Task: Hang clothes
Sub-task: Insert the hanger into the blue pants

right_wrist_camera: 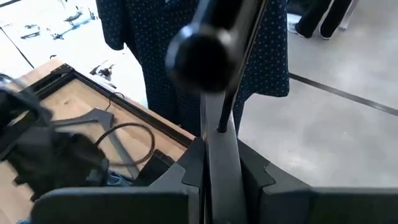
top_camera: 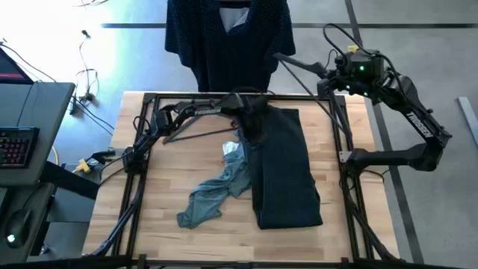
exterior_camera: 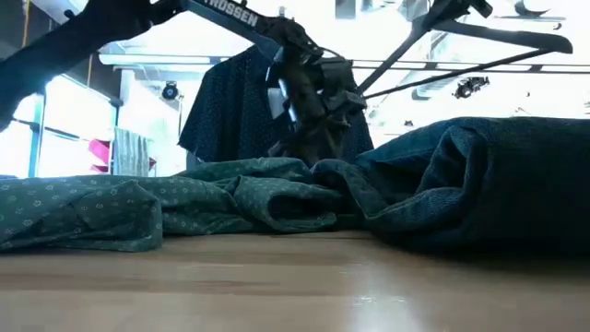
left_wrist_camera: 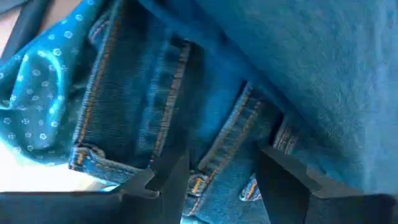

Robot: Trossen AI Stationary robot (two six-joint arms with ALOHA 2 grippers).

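The black trousers (top_camera: 287, 175) lie lengthwise on the table's right half. The teal shirt (top_camera: 216, 190) lies crumpled against their left side. The navy dotted shirt (top_camera: 228, 37) hangs beyond the far edge. My left gripper (top_camera: 250, 119) is open over the trousers' far end, and in the left wrist view (left_wrist_camera: 217, 180) stitched waistband cloth (left_wrist_camera: 214, 155) shows between its fingers. My right gripper (top_camera: 326, 75) is shut on a dark grey hanger (top_camera: 299, 66) above the far right corner. A second hanger (top_camera: 198, 134) lies flat on the far left of the table. My left gripper points down at the trousers' waistband end (left_wrist_camera: 205, 165), one finger on each side of a seamed fold; I cannot tell whether the fingers touch the cloth. My right gripper pinches a flat bar of the hanger (right_wrist_camera: 219, 140) between its two fingers, coming from the table's right side. The bar runs on along and past the fingers toward the navy shirt. The hanger is lifted clear of the table.
A black metal frame (top_camera: 149, 97) runs round the wooden table top. A desk with a keyboard (top_camera: 19, 146) stands to the left. Bare wood shows along the near edge (top_camera: 224, 246) and on the left side.
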